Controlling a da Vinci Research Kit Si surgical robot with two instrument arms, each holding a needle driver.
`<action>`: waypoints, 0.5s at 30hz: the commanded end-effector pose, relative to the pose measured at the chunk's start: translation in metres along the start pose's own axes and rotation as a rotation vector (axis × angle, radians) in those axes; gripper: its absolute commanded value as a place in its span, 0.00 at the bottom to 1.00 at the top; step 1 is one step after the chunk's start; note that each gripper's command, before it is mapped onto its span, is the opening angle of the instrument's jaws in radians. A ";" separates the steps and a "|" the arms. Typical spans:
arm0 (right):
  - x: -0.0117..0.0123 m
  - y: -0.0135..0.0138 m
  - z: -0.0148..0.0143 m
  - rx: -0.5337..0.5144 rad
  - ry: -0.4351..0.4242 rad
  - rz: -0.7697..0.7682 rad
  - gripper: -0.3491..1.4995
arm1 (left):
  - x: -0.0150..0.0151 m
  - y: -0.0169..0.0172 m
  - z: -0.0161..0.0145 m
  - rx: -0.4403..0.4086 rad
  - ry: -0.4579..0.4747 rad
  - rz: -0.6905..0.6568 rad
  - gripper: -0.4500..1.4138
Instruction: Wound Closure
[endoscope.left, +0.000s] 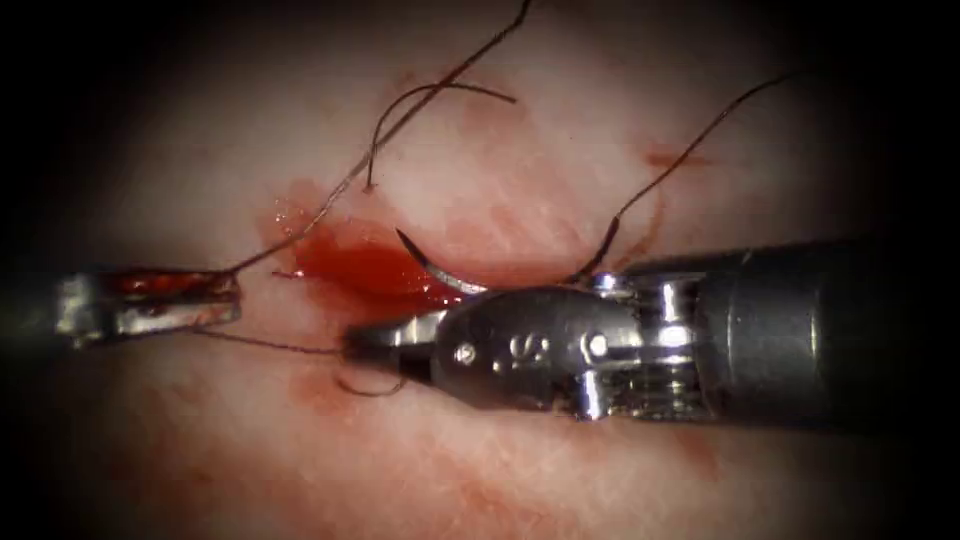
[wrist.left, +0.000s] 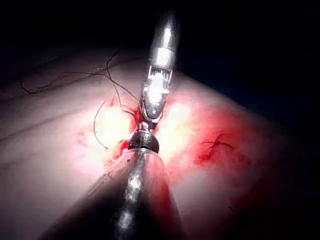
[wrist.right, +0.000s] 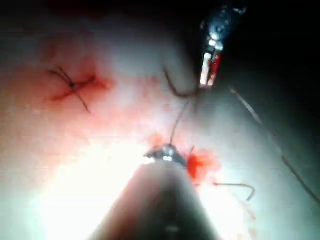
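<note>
Steel needle (endoscope.left: 440, 268) beside right fingers (endoscope.left: 385, 338)

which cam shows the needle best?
Endoscope view: the needle lies free on the tissue at the red fluid, curve and tip clear. Right wrist view shows a faint curved piece. Left wrist view: can't tell.

Around me I see no walls, floor or furniture. A strong light falls on the middle of my field and fades into black shadow at every edge. Close by my wrists the glare burns to white, with darkness beyond it.
</note>
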 end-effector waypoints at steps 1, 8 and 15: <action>0.0001 0.0000 0.0007 -0.001 0.001 -0.002 0.21 | -0.0003 0.0001 0.0010 -0.005 0.022 -0.004 0.00; 0.0006 0.0001 0.0004 -0.013 0.027 0.079 0.80 | -0.0010 -0.0010 0.0015 -0.002 0.110 -0.010 0.00; 0.0038 0.0008 -0.0014 -0.030 0.040 0.234 0.89 | -0.0016 -0.0015 0.0019 0.007 0.161 -0.012 0.00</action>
